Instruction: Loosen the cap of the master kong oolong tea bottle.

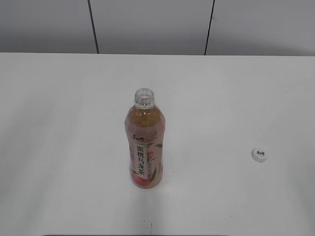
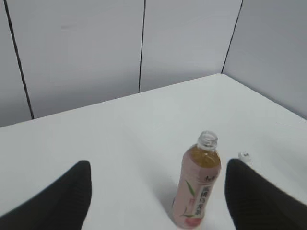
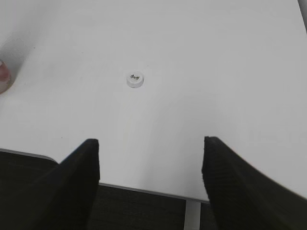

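Right of the upright master kong oolong tea bottle (image 1: pixel 145 147), well apart, the cap (image 1: pixel 259 154) is seen already off; both the left gripper (image 2: pixel 158 201) and the right gripper (image 3: pixel 151 167) are spread and empty, the right nearer the cap.

Lab (white table (image 1: pixel 59 123), panelled wall (image 1: pixel 147 24))

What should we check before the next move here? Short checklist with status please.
1. Clear plastic tea bottle with pink peach label upright on the white table: ok.
2. Bottle neck open, no cap on it: ok.
3. Small round white screw cap lying logo up on the table, apart from the bottle, to its right in the exterior view: ok.
4. Left tool open, empty, back from the bottle: ok.
5. Right tool open, empty, back from the cap: ok.
6. Spilled tea on the table: none visible, ok.
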Available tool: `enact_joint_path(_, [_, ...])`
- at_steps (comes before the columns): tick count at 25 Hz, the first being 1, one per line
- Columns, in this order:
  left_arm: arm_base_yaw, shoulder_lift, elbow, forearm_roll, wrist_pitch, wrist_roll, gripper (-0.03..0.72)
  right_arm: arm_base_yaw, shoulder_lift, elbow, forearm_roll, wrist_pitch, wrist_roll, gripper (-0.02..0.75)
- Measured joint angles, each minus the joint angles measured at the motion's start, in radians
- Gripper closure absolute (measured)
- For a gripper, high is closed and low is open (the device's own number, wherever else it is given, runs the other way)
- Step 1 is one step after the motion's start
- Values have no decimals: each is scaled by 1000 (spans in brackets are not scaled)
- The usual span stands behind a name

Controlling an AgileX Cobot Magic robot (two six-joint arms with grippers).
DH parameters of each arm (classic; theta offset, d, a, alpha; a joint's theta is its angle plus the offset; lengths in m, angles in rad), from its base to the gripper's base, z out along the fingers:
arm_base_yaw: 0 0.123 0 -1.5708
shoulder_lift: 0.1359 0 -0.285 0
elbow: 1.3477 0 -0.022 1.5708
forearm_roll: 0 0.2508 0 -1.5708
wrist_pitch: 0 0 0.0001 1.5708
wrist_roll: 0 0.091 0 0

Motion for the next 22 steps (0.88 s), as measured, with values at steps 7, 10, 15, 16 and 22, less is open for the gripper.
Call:
enact_joint_path(7, [0, -63, -82, 54, 475, 3, 167, 0, 0, 0, 0, 0, 0, 227])
enact_joint_path(10, [0, -65, -82, 87, 592, 3, 167, 0, 0, 0, 0, 0, 0, 227])
enact_joint_path(15, [0, -104, -37, 124, 543, 3, 168, 0, 0, 0, 0, 0, 0, 227])
enact_joint_path(16, [0, -112, -14, 124, 524, 3, 168, 0, 0, 0, 0, 0, 0, 227])
enact_joint_path(22, [0, -124, 76, 124, 458, 9, 168, 0, 0, 0, 0, 0, 0, 227])
